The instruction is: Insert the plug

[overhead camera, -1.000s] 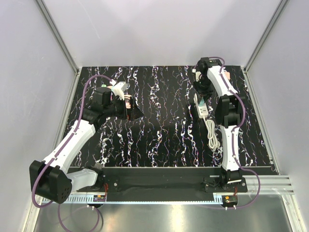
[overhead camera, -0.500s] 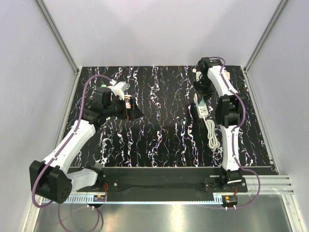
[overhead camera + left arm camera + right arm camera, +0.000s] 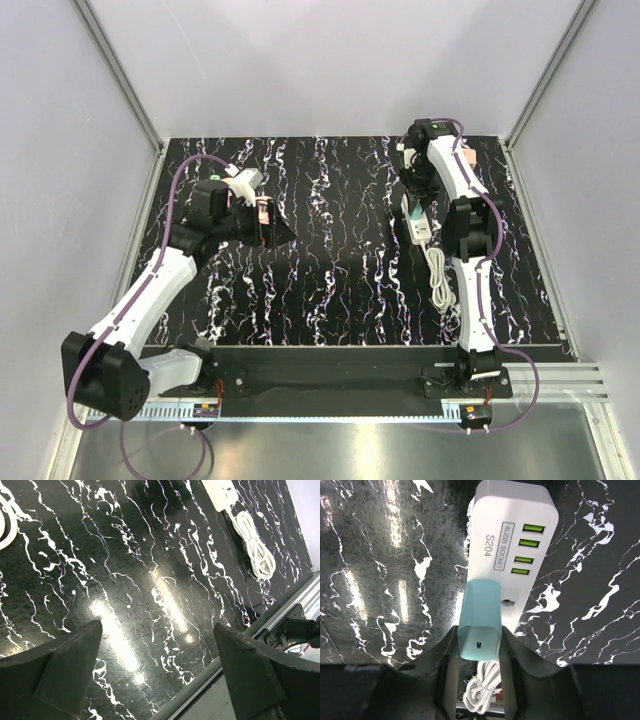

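Looking at the right wrist view, I've got the plug [image 3: 480,615] pinched in the right pincer [image 3: 480,647]. There's one finger on each side of it, so that pincer is closed down narrow to the plug's width. The plug reads pale mint-green here, blocky, with a little slot port on the end facing the camera.

It sits right on top of the power strip [image 3: 515,510], on the socket face just past the row of four green USB ports [image 3: 527,550], toward the strip's cord end. It's off toward one long edge of the strip, and a socket hole shows just beside it. The plug's far end looks to be touching the strip, but the body hides the prongs, so I honestly can't tell if it's seated. The white cable [image 3: 482,687] is bundled at the cord end, showing between the fingers.

From the top view, the power strip [image 3: 420,228] lies on the black marbled surface [image 3: 330,260]. The right pincer [image 3: 415,195] is over the strip's far end, and the cable [image 3: 438,275] trails off its near end. The plug is only partly hidden under the pincer in that view.

The left pincer [image 3: 157,672] is well apart from the strip, out to its left. Its fingers are spread wide with nothing between them, just bare surface below. From its camera the strip [image 3: 220,490] and cable [image 3: 257,555] show off in the corner.
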### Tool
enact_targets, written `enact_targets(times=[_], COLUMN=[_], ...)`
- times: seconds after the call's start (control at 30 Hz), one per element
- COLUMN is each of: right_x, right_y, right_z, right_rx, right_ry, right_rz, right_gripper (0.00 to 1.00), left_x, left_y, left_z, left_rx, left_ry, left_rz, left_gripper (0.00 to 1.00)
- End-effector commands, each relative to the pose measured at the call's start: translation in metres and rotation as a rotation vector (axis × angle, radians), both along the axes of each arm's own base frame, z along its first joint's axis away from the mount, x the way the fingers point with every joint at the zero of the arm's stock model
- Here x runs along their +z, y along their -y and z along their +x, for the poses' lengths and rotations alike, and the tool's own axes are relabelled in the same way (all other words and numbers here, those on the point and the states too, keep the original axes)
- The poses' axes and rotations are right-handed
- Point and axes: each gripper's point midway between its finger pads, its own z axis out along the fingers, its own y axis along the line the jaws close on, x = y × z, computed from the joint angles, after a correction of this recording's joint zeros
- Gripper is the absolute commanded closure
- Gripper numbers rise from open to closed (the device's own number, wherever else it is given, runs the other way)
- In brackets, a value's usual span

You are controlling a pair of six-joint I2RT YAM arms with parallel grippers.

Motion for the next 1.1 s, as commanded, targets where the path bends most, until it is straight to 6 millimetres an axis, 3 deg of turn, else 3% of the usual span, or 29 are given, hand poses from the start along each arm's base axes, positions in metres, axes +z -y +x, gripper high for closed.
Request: enact_targets(times=[0.0,0.23,0.33,0.4,0.47,0.5,0.67,0.8,0.87,1.07], right_x=[-0.091,-0.086,-0.078,-0.065,-0.052,-0.038,-0.001,0.025,0.028,0.071], right_y=[0.013,0.010,0.014,0.012,0.009,0.006,0.001,0.001,0.000,0.013], right_z=[-0.042,-0.026,-0.011,0.000,0.009,0.021,0.040,0.043,0.038,0.035], right_rx=[0.095,0.110,0.096,0.089,0.079,0.073,0.039,0.007,0.001,-0.042], right_ry=[-0.271,-0.214,-0.149,-0.095,-0.045,0.015,0.133,0.189,0.186,0.293], right_rz=[-0.073,-0.059,-0.085,-0.084,-0.065,-0.054,-0.033,-0.029,-0.018,-0.064], right_gripper=[1.00,1.00,0.92,0.78,0.72,0.63,0.44,0.27,0.19,0.07], left_x=[0.008,0.004,0.003,0.003,0.004,0.004,0.004,0.004,0.008,0.007], left_y=[0.003,0.004,0.002,0.000,-0.001,-0.001,-0.001,0.001,0.001,0.000], left_z=[0.006,0.009,0.009,0.010,0.010,0.010,0.009,0.007,0.007,0.006], left_rx=[-0.018,-0.036,-0.030,-0.016,-0.012,-0.010,-0.012,-0.021,-0.027,-0.018], left_ry=[0.029,-0.009,0.001,0.013,0.017,0.018,0.020,0.017,0.031,0.036], left_rz=[-0.035,-0.060,-0.050,-0.041,-0.038,-0.039,-0.045,-0.053,-0.057,-0.052], left_gripper=[0.01,0.01,0.01,0.01,0.01,0.01,0.01,0.01,0.01,0.01])
